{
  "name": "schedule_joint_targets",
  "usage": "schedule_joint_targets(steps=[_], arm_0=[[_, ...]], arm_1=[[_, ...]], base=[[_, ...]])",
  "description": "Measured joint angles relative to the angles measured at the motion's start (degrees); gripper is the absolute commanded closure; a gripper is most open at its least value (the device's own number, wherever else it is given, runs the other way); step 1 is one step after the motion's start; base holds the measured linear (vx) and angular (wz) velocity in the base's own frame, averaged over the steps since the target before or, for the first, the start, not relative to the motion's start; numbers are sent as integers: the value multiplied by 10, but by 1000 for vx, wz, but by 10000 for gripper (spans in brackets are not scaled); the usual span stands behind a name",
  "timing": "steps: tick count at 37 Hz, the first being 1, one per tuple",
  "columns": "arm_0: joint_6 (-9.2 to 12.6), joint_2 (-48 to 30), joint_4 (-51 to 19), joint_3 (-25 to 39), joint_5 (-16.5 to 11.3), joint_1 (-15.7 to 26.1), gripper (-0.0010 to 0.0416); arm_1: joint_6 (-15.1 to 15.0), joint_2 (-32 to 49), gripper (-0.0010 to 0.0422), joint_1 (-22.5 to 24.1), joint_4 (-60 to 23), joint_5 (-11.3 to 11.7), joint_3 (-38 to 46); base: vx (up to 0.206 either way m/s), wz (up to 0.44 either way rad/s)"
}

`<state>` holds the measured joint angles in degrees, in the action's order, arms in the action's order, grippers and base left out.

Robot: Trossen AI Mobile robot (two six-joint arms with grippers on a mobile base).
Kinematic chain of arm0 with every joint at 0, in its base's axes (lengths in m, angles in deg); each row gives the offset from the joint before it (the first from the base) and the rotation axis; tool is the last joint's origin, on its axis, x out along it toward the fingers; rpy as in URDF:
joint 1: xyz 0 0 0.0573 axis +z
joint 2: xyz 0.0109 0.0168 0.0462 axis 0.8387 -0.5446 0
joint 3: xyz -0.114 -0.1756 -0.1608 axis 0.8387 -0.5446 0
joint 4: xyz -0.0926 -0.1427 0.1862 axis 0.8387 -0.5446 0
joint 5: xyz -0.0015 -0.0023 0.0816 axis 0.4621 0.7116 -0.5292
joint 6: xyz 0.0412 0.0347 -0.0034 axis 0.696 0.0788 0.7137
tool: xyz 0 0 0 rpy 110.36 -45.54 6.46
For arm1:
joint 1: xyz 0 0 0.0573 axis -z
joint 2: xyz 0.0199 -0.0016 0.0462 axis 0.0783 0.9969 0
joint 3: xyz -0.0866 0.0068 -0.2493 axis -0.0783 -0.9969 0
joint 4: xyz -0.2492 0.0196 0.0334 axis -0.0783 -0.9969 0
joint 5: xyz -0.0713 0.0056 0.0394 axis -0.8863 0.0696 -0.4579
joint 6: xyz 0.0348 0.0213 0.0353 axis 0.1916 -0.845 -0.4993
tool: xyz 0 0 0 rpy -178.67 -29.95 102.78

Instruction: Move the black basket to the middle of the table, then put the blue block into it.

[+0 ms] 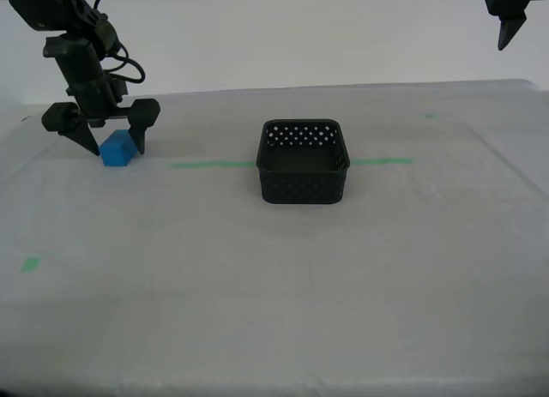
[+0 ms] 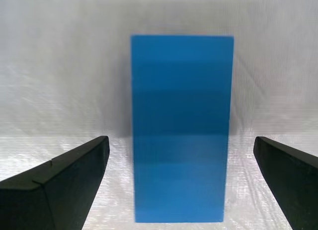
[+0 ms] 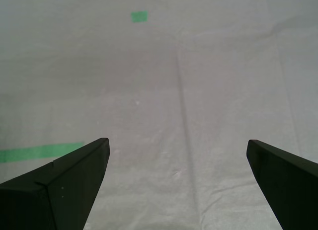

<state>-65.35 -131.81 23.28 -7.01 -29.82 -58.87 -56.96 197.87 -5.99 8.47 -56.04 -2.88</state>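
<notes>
At about 9 o'clock on the table (image 1: 274, 311), in the exterior view, my second gripper (image 1: 110, 146) hangs wide open with a finger on each side of the blue block (image 1: 117, 148). If it shuts crooked, the block could tip or pop out. The black basket (image 1: 303, 161) sits near the middle, on the green tape line (image 1: 210, 164). At 1 o'clock, my first gripper (image 1: 506, 24) waits up high, wide open, holding nothing.

My first end effector (image 3: 178, 178) spread wide over the table (image 3: 198, 81), green tape line (image 3: 39, 152), small green mark (image 3: 139, 16)
</notes>
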Motion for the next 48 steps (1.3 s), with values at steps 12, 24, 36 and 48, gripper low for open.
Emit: schedule_joint_targets(steps=[12,24,36,48], arm_0=[[0,0,0,0,0,0,19],[0,0,0,0,0,0,19],[0,0,0,0,0,0,18],[0,0,0,0,0,0,19]], arm_1=[[-2,1,53,0,2,8,2],[-2,2,149,1,5,13,2],[9,2,302,1,4,25,2],[8,1,410,1,1,26,2]], base=[[0,0],[0,0],[0,0],[0,0]])
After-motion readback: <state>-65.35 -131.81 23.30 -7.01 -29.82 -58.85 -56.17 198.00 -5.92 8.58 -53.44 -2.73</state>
